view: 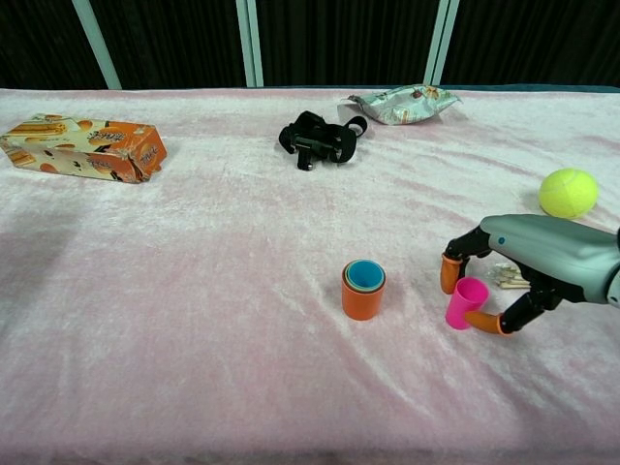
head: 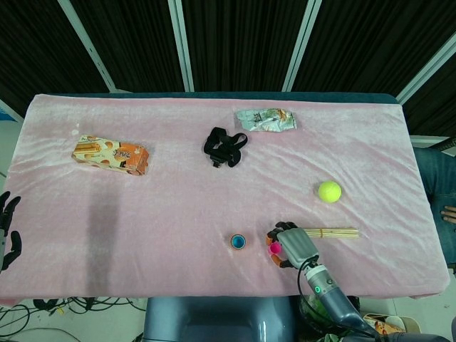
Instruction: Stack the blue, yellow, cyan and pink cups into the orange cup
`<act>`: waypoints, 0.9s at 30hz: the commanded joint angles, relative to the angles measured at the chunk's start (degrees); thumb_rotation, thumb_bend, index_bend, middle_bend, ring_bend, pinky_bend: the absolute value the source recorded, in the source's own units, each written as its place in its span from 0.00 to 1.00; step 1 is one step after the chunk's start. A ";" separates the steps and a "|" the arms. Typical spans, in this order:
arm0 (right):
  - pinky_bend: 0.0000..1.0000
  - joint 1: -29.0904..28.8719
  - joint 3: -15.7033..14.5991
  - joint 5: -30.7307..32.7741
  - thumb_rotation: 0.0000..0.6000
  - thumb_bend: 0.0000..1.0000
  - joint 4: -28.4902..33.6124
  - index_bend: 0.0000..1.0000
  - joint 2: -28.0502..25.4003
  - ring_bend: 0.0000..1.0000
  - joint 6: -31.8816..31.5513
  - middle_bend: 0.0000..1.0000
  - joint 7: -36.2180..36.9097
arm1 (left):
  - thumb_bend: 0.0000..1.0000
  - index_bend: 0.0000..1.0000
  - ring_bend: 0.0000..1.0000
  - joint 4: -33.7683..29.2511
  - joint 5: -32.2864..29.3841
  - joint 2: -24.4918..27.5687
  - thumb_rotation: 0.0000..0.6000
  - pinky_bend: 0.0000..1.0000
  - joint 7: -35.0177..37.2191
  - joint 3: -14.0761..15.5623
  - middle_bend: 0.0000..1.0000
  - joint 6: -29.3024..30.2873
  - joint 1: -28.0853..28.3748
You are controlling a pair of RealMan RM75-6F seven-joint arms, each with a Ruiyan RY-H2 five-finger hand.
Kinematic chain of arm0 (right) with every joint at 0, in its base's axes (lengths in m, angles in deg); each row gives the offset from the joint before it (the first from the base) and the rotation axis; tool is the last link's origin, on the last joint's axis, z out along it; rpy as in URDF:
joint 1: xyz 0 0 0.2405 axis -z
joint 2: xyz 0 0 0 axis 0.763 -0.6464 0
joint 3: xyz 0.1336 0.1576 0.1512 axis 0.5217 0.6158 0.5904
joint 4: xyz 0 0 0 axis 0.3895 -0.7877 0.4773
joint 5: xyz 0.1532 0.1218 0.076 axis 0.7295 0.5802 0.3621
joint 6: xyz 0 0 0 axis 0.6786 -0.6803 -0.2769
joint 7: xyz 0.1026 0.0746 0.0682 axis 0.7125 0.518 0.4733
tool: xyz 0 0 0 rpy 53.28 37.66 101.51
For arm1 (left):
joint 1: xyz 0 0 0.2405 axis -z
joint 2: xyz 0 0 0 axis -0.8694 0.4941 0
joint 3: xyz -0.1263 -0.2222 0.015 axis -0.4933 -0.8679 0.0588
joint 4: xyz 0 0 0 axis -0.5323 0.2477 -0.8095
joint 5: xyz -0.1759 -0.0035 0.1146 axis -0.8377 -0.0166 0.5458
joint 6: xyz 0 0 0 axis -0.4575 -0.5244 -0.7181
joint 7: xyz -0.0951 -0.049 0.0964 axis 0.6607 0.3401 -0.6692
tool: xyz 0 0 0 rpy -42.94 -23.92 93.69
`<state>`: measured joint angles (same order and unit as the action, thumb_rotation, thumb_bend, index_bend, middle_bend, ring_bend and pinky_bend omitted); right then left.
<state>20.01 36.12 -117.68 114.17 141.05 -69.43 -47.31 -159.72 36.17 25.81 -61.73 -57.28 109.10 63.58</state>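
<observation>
Right hand (view: 528,266) near front edge of desk (view: 194,291), fingers curled around upright pink cup (view: 466,302), touching it. Orange cup (view: 362,291) just beside, cyan cup (view: 365,274) nested inside. Left hand (head: 7,231) off desk, fingers apart.

The right hand (view: 528,266) is held low at 5 o'clock, fingers curled around the pink cup (view: 466,302); the left hand (head: 7,228) is seen at 8 o'clock, its hold unclear.
</observation>
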 commanded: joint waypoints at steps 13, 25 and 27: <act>0.20 -1.14 2.80 -0.71 1.00 0.29 4.73 0.55 -3.65 0.23 1.31 0.47 0.21 | 0.68 0.09 0.00 -0.18 0.11 0.03 1.00 0.03 -0.06 0.08 0.02 0.02 -0.01; 0.20 -9.68 10.56 6.10 1.00 0.29 11.24 0.55 -6.77 0.23 7.95 0.47 -4.60 | 0.68 0.09 0.00 -0.42 0.36 0.23 1.00 0.03 0.18 0.17 0.02 0.04 -0.03; 0.20 -10.85 10.84 7.61 1.00 0.29 11.71 0.55 -6.24 0.23 8.47 0.47 -5.98 | 0.68 0.09 0.00 -0.40 0.33 0.26 1.00 0.03 0.32 0.13 0.02 0.04 -0.01</act>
<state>10.17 46.34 -111.47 125.35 134.27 -61.73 -51.94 -160.12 36.50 26.07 -61.41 -57.14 109.14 63.56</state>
